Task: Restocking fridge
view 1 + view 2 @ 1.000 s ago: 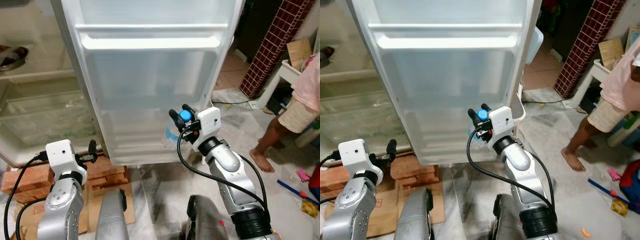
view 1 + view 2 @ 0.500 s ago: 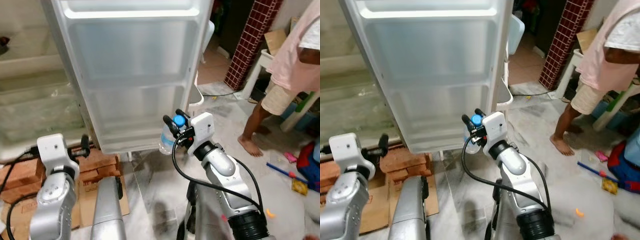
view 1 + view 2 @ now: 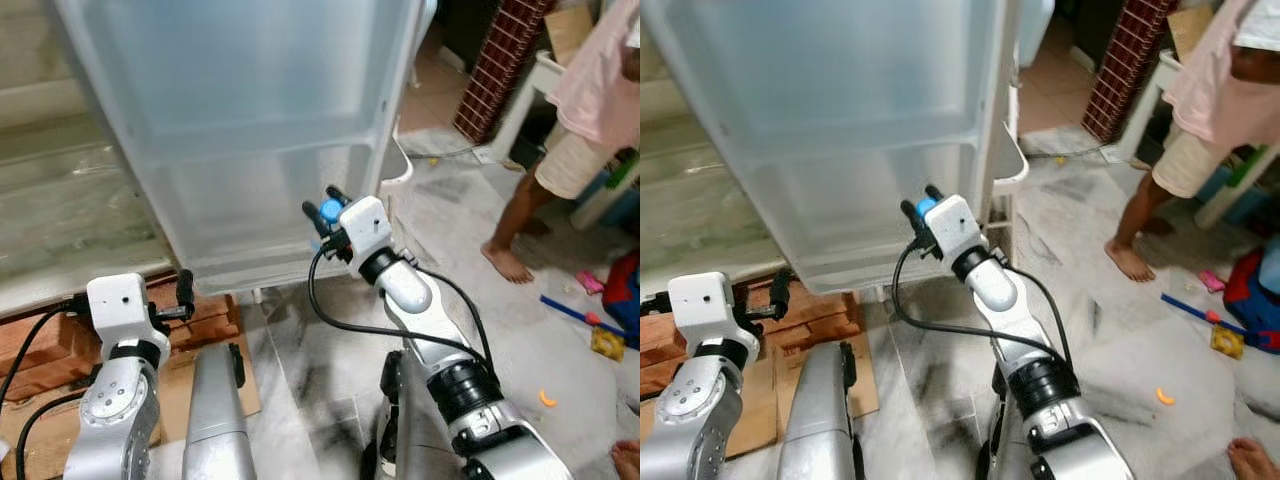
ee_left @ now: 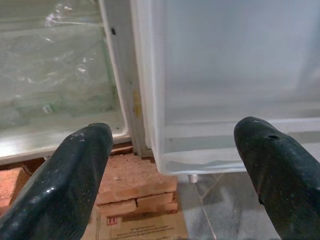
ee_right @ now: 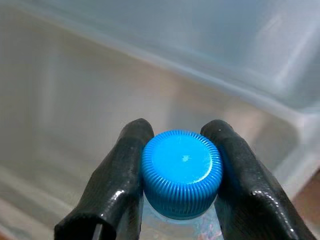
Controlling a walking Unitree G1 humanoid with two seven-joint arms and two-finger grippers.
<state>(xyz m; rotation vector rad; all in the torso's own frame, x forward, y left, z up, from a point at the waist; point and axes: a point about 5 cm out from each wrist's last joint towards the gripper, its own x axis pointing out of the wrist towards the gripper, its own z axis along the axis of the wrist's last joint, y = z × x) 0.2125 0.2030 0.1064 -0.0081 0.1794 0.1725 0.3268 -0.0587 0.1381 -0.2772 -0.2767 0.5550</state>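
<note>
The fridge door (image 3: 250, 90) stands open, with a translucent lower shelf (image 3: 250, 215) on its inner side. My right gripper (image 3: 323, 207) is stretched out to that shelf's right end. It is shut on the blue cap (image 5: 181, 172) of a clear water bottle. The black fingers (image 5: 125, 165) clamp the cap from both sides. The bottle's body hangs below and is mostly hidden. My left gripper (image 4: 172, 132) is open and holds nothing. It stays low at the left (image 3: 183, 292), facing the door's bottom corner.
Red bricks (image 3: 215, 320) and cardboard (image 3: 180, 390) lie under the fridge. The crisper drawer (image 3: 70, 200) sits inside at the left. A person (image 3: 590, 110) stands barefoot at the right. Small toys (image 3: 600, 345) lie on the marble floor.
The camera has shifted. My right arm has lowered the bottle at the lower door shelf. The left gripper stays open and low.
</note>
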